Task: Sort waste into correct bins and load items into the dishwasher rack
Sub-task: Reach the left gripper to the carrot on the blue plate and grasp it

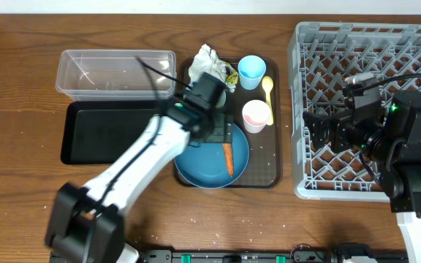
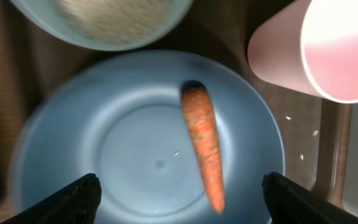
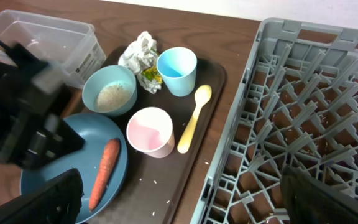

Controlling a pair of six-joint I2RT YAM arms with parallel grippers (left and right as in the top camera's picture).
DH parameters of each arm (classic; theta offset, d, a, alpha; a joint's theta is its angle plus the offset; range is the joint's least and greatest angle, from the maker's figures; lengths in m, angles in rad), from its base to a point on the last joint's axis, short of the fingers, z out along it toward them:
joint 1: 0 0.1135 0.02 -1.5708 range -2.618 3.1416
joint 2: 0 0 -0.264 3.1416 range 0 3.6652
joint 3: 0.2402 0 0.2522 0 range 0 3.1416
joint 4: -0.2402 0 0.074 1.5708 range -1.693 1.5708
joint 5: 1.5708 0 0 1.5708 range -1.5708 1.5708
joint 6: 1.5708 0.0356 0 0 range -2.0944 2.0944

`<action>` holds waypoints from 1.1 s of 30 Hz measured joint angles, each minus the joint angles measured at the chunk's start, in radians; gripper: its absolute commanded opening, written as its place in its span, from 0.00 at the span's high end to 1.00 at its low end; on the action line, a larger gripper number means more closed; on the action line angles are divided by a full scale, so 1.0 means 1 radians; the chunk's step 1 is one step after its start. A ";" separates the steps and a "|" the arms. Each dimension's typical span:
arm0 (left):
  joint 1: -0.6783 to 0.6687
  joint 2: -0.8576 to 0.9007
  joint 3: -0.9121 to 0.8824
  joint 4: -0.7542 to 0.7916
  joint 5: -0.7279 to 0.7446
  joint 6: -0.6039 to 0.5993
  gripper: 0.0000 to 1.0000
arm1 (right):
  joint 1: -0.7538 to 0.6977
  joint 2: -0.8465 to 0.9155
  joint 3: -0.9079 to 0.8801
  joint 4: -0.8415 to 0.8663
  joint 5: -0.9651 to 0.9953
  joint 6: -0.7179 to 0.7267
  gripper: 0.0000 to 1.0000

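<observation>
An orange carrot (image 1: 228,158) (image 2: 205,146) (image 3: 104,165) lies on the blue plate (image 1: 196,164) (image 2: 123,124). My left gripper (image 1: 212,128) (image 2: 182,202) hovers open well above the plate, the carrot below its fingers and touching neither. A bowl of rice (image 3: 89,84) (image 2: 92,42) sits behind the plate, hidden under the arm from overhead. The napkin (image 1: 207,58), wrapper (image 1: 231,76), light-blue cup (image 1: 251,71), pink cup (image 1: 255,115) and yellow spoon (image 1: 268,91) share the tray. My right gripper (image 1: 320,128) (image 3: 188,202) hangs open and empty over the grey rack (image 1: 364,44).
Everything sits on a brown serving tray (image 1: 265,157). A clear tub (image 1: 115,73) and a black tray (image 1: 101,131) stand to its left. Rice grains lie scattered on the brown tray and the table.
</observation>
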 measured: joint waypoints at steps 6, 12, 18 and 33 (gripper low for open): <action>-0.083 0.105 0.000 0.018 -0.072 -0.093 0.16 | 0.000 0.000 0.000 -0.001 0.001 0.000 0.02; -0.087 0.156 0.000 0.032 -0.111 -0.146 0.21 | 0.000 0.000 0.000 -0.015 0.001 0.000 0.02; -0.087 0.193 0.000 0.057 -0.116 -0.152 0.32 | 0.000 0.000 0.000 -0.023 0.001 0.000 0.02; -0.087 0.201 0.000 0.103 -0.053 0.048 0.34 | 0.000 0.000 0.000 -0.034 0.001 0.000 0.02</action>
